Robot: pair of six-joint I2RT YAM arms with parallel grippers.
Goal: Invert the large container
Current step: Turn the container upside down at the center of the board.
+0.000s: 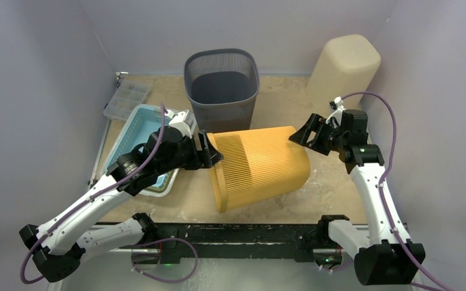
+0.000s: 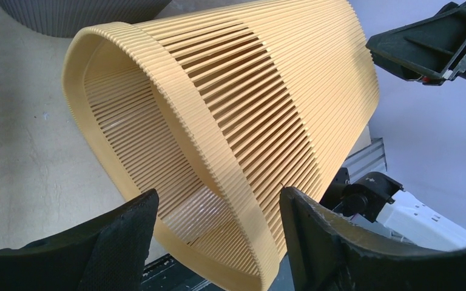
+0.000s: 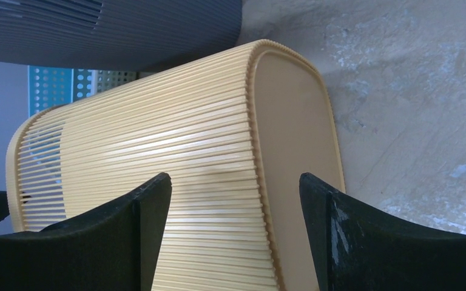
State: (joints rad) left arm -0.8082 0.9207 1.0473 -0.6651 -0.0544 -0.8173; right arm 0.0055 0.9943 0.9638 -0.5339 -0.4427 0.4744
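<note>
- Tipping half done: yellow bin (image 1: 258,167) lies sideways on desk (image 1: 330,182).
- Left claw (image 1: 215,153) at rim, right claw (image 1: 295,136) at base, both spread, gripping nothing.
- Next: clench, swing rim downward.

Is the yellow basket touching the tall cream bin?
Apart. The top view shows bare table between the yellow basket and the tall cream bin.

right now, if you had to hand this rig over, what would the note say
Left gripper: open, at the mouth rim of the yellow container.
Right gripper: open, at the container's closed base end.
Container: on its side on the table, mouth toward the left arm, grey bin behind it.
Done: it is off upright, lying sideways.
To do: bring it mouth-down onto the table.
</note>
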